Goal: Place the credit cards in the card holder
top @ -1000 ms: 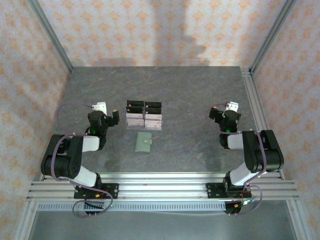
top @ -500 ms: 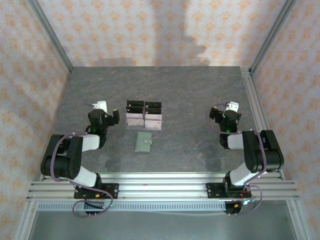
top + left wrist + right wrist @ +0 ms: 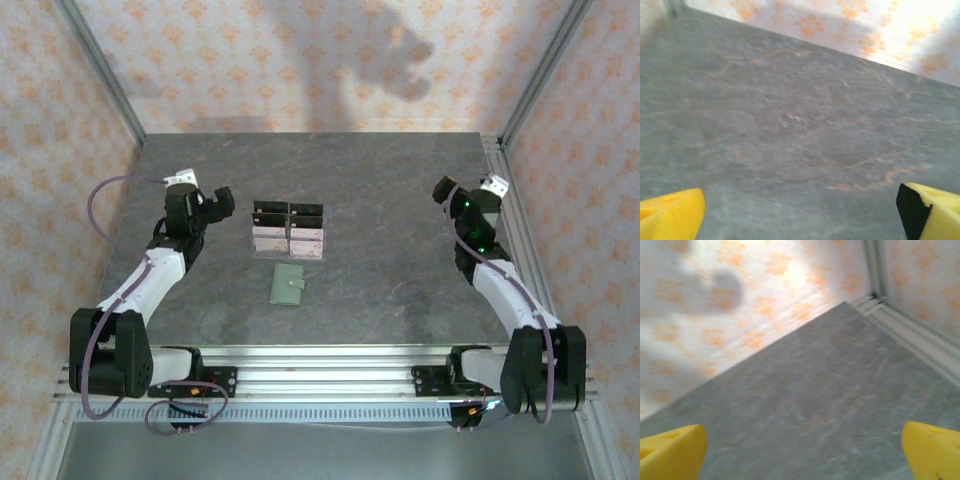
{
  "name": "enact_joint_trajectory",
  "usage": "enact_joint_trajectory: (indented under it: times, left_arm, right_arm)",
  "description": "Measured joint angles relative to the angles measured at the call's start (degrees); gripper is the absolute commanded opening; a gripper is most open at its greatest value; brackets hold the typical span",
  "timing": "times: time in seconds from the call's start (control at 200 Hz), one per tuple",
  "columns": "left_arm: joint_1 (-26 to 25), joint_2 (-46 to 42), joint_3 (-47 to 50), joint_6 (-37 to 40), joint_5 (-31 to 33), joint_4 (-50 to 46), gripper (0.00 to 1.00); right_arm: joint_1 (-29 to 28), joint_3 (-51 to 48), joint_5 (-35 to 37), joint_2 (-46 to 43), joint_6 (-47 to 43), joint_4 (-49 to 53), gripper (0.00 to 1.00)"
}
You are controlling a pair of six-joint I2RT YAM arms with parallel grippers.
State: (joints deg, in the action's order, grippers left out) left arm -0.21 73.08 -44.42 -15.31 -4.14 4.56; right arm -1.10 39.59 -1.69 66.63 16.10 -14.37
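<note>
Both arms raised higher than before, left gripper (image 3: 218,202) spread wide and holding nothing, right gripper (image 3: 447,192) likewise, cards (image 3: 288,239) in rack (image 3: 288,213) just right of left gripper, holder (image 3: 288,285) on surface (image 3: 390,280) between grippers, nearer the bases.

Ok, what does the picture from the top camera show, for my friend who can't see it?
A small green card holder lies closed on a gray table, just nearer the arms than a clear rack holding pale credit cards. The left hand and right hand hover open on either side, holding nothing.
</note>
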Motion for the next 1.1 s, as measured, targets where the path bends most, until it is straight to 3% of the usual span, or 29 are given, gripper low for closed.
enact_joint_trajectory:
  times: [0.12, 0.235, 0.45, 0.606, 1.101]
  left_arm:
    - [-0.02, -0.9, -1.36, -3.43, -6.32, -4.9, 1.0]
    - [-0.35, -1.03, -1.38, -4.96, -11.56, -8.37, 1.0]
    - [-4.15, 1.97, -1.38, -6.54, -16.74, -10.05, 1.0]
    - [-6.23, 5.66, -1.33, -7.69, -17.94, -9.49, 1.0]
    - [-8.48, 12.92, -1.29, -9.33, -18.18, -4.28, 1.0]
  right_arm:
    - [-0.55, 4.63, -11.17, 0.35, 5.44, 6.34, 0.83]
    - [-6.47, 11.93, -18.12, 5.44, 7.87, 15.26, 0.78]
    - [-25.14, 20.79, -20.61, 16.37, 10.64, 26.01, 0.7]
    - [-32.85, 22.8, -19.93, 23.96, 12.31, 28.15, 0.69]
    - [-35.5, 31.76, -17.79, 37.66, 16.09, 24.81, 0.64]
